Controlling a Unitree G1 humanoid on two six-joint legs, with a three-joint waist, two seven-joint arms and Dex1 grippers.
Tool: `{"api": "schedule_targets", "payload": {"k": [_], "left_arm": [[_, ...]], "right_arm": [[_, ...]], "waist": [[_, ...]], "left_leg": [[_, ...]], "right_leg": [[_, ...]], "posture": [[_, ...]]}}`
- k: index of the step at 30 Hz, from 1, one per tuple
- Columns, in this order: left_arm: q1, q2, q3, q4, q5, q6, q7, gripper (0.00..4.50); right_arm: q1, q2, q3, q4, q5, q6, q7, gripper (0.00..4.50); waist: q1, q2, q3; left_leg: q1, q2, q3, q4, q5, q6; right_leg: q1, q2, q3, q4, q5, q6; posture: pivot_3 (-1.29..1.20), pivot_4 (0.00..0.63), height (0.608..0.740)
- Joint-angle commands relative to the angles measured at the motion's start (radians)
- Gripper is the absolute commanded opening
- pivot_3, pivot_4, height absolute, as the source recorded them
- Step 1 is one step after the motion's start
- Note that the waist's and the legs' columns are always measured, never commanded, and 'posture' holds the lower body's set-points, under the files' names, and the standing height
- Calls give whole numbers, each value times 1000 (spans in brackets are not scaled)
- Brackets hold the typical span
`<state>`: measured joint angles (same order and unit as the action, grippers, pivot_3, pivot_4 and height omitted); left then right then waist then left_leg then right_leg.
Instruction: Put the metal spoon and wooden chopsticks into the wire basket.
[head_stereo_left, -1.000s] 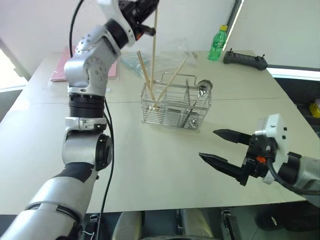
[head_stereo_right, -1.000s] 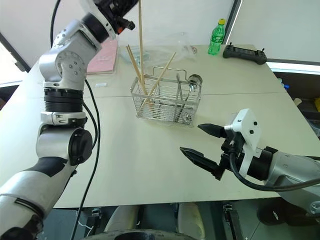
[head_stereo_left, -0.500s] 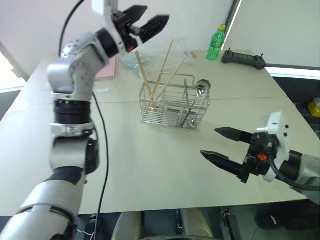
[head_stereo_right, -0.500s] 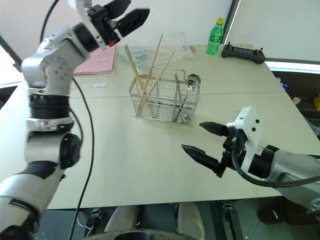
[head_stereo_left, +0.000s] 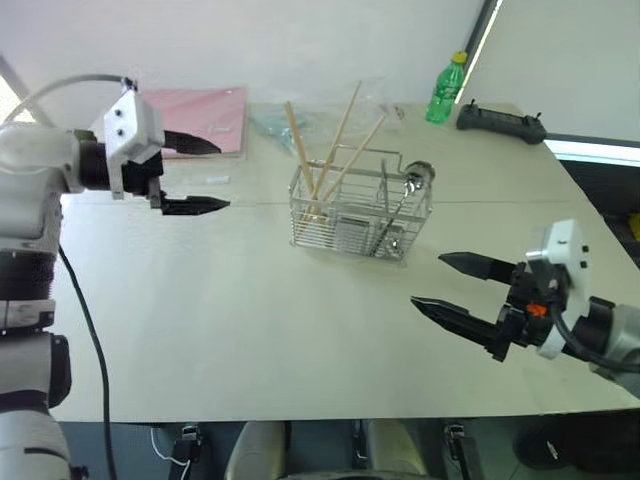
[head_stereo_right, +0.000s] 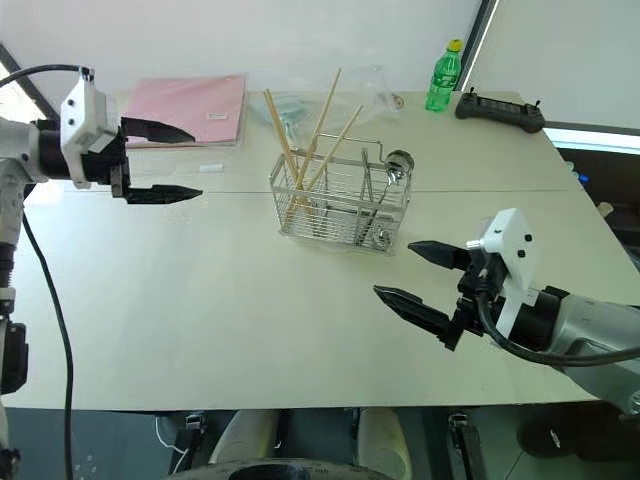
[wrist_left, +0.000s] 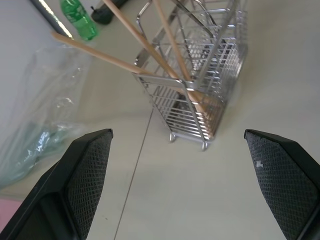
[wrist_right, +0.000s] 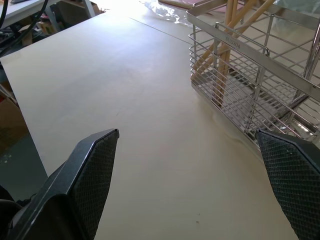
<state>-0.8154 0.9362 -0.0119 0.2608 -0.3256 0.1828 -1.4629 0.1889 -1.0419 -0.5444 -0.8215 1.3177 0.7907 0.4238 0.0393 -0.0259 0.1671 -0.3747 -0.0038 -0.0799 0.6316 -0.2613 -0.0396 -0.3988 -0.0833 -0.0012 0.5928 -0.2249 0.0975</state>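
Loading step appears complete: the wooden chopsticks (head_stereo_left: 325, 150) lean inside the wire basket (head_stereo_left: 361, 212); the metal spoon (head_stereo_left: 408, 188) stands at its right end; your left gripper (head_stereo_left: 195, 175) and right gripper (head_stereo_left: 462, 289) hang spread and empty beside the basket; next, confirm nothing remains outside it.

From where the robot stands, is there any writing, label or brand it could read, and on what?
None can be read.
Green bottle: the label is too small to read.
Pink folder: a small white sticker, print too blurred to read.
Basket: faint marks on the top rail, not legible.
Small white tag on the table: unreadable.
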Motion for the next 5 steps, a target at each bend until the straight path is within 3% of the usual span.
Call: {"api": "schedule_targets", "payload": {"k": [1, 5], "left_arm": [[17, 12, 5, -67, -20, 15, -31, 4430], [55, 19, -2, -108, -16, 31, -42, 4430]], "right_arm": [[-18, -13, -33, -1, 0, -4, 12, 4500], [-24, -14, -30, 4, -3, 0, 16, 4500]], "waist": [[0, 0, 0], [-2, 0, 0]], "left_leg": [[0, 0, 0, 0, 0, 0], [0, -1, 0, -1, 0, 0]], "right_leg": [[-1, 0, 0, 0, 0, 0], [-1, 2, 0, 1, 0, 0]], "posture": [[0, 150, 728], [0, 150, 728]]}}
